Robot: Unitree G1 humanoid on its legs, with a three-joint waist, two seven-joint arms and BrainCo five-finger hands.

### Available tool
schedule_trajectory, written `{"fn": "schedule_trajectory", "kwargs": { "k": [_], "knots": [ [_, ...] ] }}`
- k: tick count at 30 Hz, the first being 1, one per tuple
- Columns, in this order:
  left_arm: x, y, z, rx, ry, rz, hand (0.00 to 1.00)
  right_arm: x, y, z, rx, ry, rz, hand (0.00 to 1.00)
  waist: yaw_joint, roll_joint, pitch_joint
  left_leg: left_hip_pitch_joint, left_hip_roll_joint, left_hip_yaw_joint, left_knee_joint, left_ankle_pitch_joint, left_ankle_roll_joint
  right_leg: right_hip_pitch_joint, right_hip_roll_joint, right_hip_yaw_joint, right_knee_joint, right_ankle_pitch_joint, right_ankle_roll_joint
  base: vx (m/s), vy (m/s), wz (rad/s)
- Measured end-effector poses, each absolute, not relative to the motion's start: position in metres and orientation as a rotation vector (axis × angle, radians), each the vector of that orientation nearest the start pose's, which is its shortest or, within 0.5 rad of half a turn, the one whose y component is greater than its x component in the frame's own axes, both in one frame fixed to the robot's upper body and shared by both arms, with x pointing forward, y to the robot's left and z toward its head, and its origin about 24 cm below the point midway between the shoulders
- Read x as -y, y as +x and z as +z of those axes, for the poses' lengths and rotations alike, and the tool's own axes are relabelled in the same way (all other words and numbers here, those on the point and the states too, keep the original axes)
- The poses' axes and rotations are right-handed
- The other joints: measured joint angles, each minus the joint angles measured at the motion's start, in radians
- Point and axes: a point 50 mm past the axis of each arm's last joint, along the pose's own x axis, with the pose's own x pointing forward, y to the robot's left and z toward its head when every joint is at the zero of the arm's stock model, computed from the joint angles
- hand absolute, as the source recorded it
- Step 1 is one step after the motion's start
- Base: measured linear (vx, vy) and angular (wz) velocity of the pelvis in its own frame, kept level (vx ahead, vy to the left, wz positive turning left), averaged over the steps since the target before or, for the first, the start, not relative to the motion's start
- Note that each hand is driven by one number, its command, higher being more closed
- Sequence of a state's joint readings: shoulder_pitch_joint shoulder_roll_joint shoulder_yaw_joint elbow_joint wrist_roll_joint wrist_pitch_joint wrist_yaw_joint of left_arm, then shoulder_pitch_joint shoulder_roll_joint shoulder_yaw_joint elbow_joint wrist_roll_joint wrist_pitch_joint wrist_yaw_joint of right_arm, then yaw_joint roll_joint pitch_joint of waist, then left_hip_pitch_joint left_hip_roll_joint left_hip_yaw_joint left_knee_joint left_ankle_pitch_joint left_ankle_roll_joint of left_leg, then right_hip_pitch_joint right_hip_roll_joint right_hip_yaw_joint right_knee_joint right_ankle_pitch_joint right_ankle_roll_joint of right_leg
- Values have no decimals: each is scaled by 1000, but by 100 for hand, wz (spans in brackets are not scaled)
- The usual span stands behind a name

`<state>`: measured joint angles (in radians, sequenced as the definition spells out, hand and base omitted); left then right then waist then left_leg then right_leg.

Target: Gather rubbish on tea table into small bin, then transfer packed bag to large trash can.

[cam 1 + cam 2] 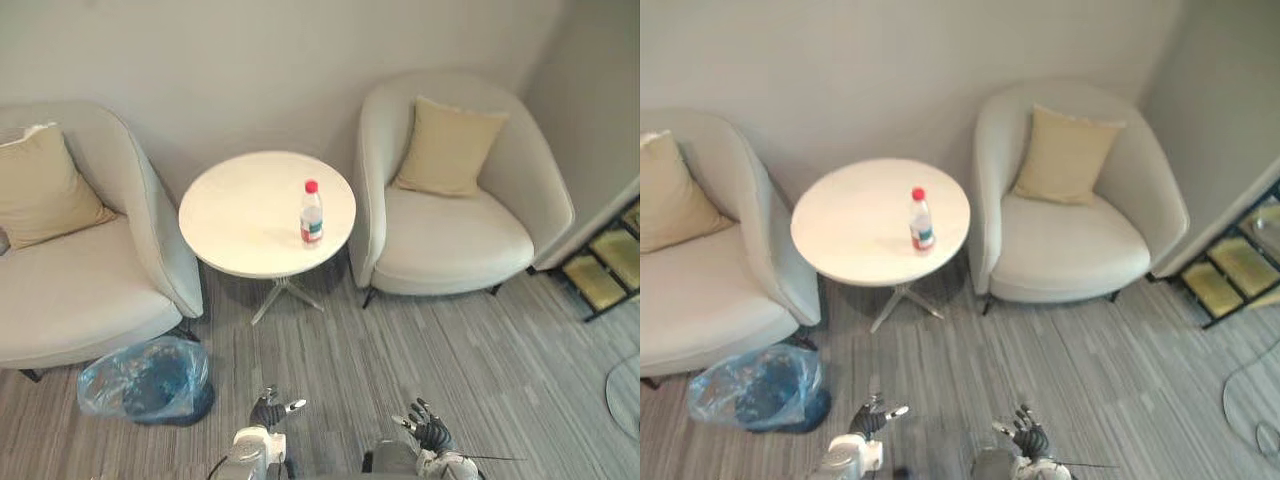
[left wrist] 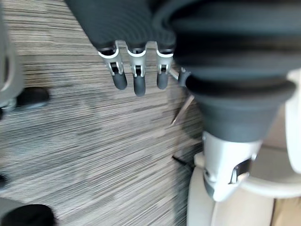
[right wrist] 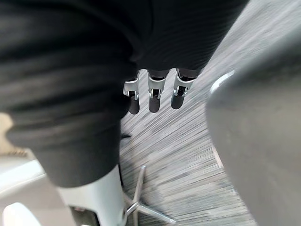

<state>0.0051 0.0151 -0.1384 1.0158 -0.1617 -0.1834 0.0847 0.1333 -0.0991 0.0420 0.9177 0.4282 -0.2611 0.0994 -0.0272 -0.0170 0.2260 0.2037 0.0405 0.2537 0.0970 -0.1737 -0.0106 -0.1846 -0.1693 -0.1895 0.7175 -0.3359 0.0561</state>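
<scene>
Cream tabletop [image 1: 240, 215]: round, smooth, matt; carried on a thin metal base [image 1: 283, 295] with splayed feet, its upper part hidden beneath the top.
Bottle [image 1: 312, 213]: clear plastic, cylindrical, red cap, label band round the lower body; upright on the tabletop, toward its right edge; contents hard to make out.
Bin [image 1: 193, 407]: on the floor, left of the base, at the front of the left armchair; only a dark lower edge shows.
Bag [image 1: 135, 375]: crinkled translucent blue film, covering the bin.
Left armchair [image 1: 80, 290]: pale upholstered tub shape, cut off at the view's edge.
Left cushion [image 1: 45, 185]: tan fabric, leaning on that chair's back.
Right armchair [image 1: 450, 245]: same tub shape.
Right cushion [image 1: 447, 148]: tan, square, upright against the back.
Floor [image 1: 420, 340]: grey carpet, fine striped weave.
Left robot hand [image 1: 272, 409]: low over the carpet, well apart from the tabletop; fingers straight, holding nothing.
Right robot hand [image 1: 430, 428]: near it, over the carpet; fingers spread, holding nothing.
Shelf [image 1: 610, 265]: dark frame, cut off at the right edge.
</scene>
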Motion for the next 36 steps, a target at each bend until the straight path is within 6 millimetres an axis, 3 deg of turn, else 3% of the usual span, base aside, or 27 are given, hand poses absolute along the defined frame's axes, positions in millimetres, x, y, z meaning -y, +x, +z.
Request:
{"fn": "schedule_trajectory", "kwargs": {
  "k": [1, 2, 3, 4, 5, 6, 7, 10, 12, 13, 15, 18, 20, 21, 22, 24, 27, 31, 33, 36],
  "knots": [
    [-142, 145, -144, -847, -32, 56, 0, 192, 125, -136, -729, 274, -192, 0, -9, 14, 7, 14, 23, -3, -12, -3, -5, -31, 36, 33, -90, 16, -3, 420, -133, 15],
    [-142, 145, -144, -846, -32, 61, 0, 194, 129, -133, -708, 264, -188, 0, -21, 29, 16, 25, 51, -6, -12, -5, -9, -53, 91, 106, -246, 84, 2, 458, -205, 24],
    [-143, 144, -144, -850, -42, 77, 0, 194, 130, -132, -699, 252, -181, 0, -29, 26, 15, 26, 55, -12, -12, -15, -25, -58, 118, 186, -395, 178, 12, 367, -174, 28],
    [-144, 144, -144, -851, -46, 85, 0, 193, 129, -132, -701, 252, -183, 0, -31, 21, 15, 32, 53, -15, -11, -23, -37, -59, 120, 217, -440, 211, 13, 492, -285, 39],
    [-144, 142, -145, -856, -70, 115, 0, 193, 127, -133, -703, 255, -193, 0, -32, 4, 12, 62, 48, -31, -7, -74, -93, -59, 117, 269, -457, 326, 22, 367, -236, 42],
    [-140, 141, -146, -864, -103, 137, 0, 194, 132, -130, -682, 257, -195, 0, -36, 23, 25, 88, 59, -46, -4, -90, -104, -62, 127, 251, -390, 332, -1, 442, -281, 54],
    [-135, 142, -145, -862, -132, 151, 0, 197, 133, -128, -666, 245, -197, 0, -37, 49, 20, 92, 78, -55, 5, -89, -102, -62, 133, 226, -354, 287, -18, 305, -201, 55],
    [-131, 150, -141, -832, -158, 156, 0, 201, 132, -125, -652, 231, -225, 0, -51, 76, 10, 2, 152, -75, 216, -80, -90, -26, 134, 132, -300, 200, -61, 381, -307, 85],
    [-132, 157, -136, -799, -169, 173, 0, 201, 124, -123, -645, 231, -241, 0, -38, 67, 17, -114, 218, -64, 492, -39, -92, 52, 131, 88, -318, 160, -90, 321, -280, 70],
    [-133, 157, -136, -795, -170, 181, 0, 201, 121, -123, -646, 231, -254, 0, -33, 61, 20, -142, 239, -37, 574, -49, -103, 95, 131, 77, -340, 151, -96, 228, -163, 31],
    [-132, 155, -136, -799, -167, 180, 0, 199, 118, -125, -659, 234, -277, 0, -33, 49, 25, -159, 261, 44, 596, -65, -106, 175, 120, 47, -393, 154, -101, 259, -149, 21],
    [-131, 156, -136, -796, -161, 170, 0, 197, 117, -127, -671, 215, -277, 0, -30, 43, 22, -188, 221, 94, 397, -73, -99, 239, 102, 37, -449, 157, -96, 219, -44, 10],
    [-132, 154, -137, -807, -147, 165, 0, 197, 118, -127, -674, 200, -276, 0, -30, 44, 22, -184, 166, 84, 211, -16, -88, 255, 96, 41, -459, 163, -84, 214, 87, -4],
    [-127, 152, -138, -817, -138, 148, 0, 201, 118, -126, -672, 181, -281, 0, -31, 68, 13, -183, 140, 53, 82, 166, -79, 260, 117, 51, -471, 163, -66, 154, 109, -11],
    [-128, 151, -139, -821, -128, 150, 0, 201, 118, -126, -675, 171, -278, 0, -29, 77, 10, -179, 141, 59, 77, 156, -85, 264, 122, 61, -475, 160, -60, 199, 181, -13],
    [-134, 145, -142, -847, -92, 170, 0, 194, 116, -130, -702, 141, -277, 0, -23, 30, 3, -131, 96, 67, 7, 167, -71, 291, 94, 94, -515, 162, -28, 145, 182, -4],
    [-138, 141, -144, -856, -57, 160, 0, 190, 119, -131, -708, 99, -261, 0, -20, 16, -6, -86, 55, 71, -65, 185, -56, 316, 66, 96, -546, 166, -9, 50, 118, 4],
    [-146, 138, -146, -870, 2, 142, 0, 191, 127, -131, -733, 15, -203, 0, -15, 32, -17, -44, 22, 63, -170, 229, -48, 324, 50, 87, -567, 167, 6, 12, 67, 9],
    [-149, 137, -146, -869, 25, 139, 0, 190, 132, -125, -701, -16, -169, 0, -4, 45, -24, -36, 15, 59, -200, 241, -47, 322, 49, 83, -567, 165, 10, 38, 23, 8],
    [-160, 136, -146, -870, 50, 153, 0, 186, 149, -106, -582, -15, -140, 0, -1, 40, -25, -36, 11, 57, -200, 241, -47, 324, 51, 83, -569, 165, 11, 12, 4, 0]
  ]
}}
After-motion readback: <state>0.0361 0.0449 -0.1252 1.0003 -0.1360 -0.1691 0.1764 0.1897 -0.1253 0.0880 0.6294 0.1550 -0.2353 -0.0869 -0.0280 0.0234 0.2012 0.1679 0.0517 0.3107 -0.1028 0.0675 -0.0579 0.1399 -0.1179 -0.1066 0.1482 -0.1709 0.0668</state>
